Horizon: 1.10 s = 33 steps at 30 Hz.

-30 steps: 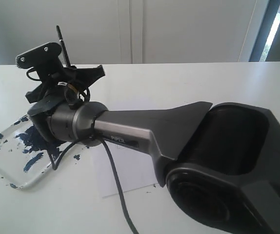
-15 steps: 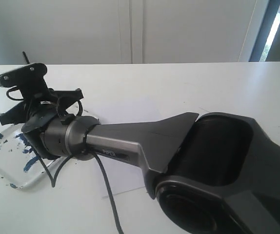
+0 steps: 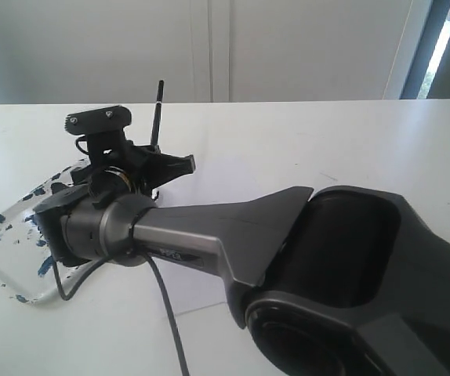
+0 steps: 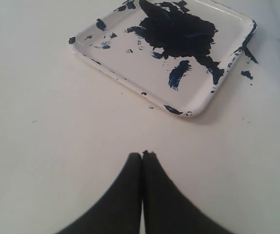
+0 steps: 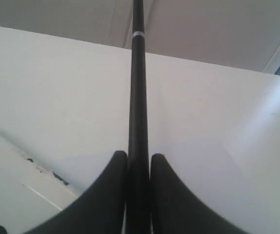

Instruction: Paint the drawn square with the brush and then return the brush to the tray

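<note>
**At the tray's edge: brush clamped near upright**

Between the two black fingers of the right gripper (image 5: 138, 158) sits the brush (image 5: 138, 87), its thin black handle pinched tight on both sides, with a pale ring showing far along the shaft. From the exterior view the right gripper (image 3: 153, 168) hangs above the white table (image 3: 327, 133), close to the far corner of the tray (image 3: 9, 283) and beside the white paper sheet (image 3: 197, 291). The brush (image 3: 157, 113) stands nearly upright there, leaning slightly, its blunt end poking above the wrist camera (the bristle end is hidden behind the arm, so I cannot tell what it touches). Dark blue smears mark the tray's floor and rim.

Over bare table the left gripper (image 4: 142, 155) has its jaws pressed together with nothing between them. The tray (image 4: 130, 80) lies well apart from it, a large dark blue blotch spread across its floor.
</note>
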Each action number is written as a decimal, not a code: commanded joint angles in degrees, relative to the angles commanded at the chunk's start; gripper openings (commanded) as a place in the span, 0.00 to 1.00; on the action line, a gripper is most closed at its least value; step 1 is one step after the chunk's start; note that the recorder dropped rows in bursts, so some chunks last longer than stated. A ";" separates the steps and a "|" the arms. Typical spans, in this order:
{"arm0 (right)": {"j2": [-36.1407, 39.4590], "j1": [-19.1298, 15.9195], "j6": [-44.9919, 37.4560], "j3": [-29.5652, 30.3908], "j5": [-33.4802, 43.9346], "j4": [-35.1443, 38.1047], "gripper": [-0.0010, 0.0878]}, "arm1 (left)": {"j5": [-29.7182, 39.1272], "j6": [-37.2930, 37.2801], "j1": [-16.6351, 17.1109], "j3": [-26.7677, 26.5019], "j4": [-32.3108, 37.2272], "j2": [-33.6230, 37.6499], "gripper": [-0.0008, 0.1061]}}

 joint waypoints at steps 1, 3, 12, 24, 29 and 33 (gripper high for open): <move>0.00 0.42 -1.42 0.00 -0.31 0.00 0.01 | 0.00 0.00 0.00 0.00 0.00 0.00 0.05; 0.00 1.34 -5.43 0.00 -0.70 0.00 0.01 | 0.00 0.00 0.00 0.00 0.00 0.00 0.05; -2.73 5.20 -15.75 0.00 -4.18 0.00 0.01 | 0.00 0.00 0.00 0.00 0.00 0.00 0.05; -7.11 6.11 -16.55 0.45 1.56 0.00 0.01 | 0.00 0.00 0.00 0.00 0.00 0.00 0.05; -7.51 6.46 -19.69 2.87 20.24 0.00 0.01 | 0.00 0.00 0.00 0.00 0.00 0.00 0.05; -7.98 6.10 -20.22 5.36 34.51 0.00 0.01 | 0.00 0.00 0.00 0.00 0.00 0.00 0.05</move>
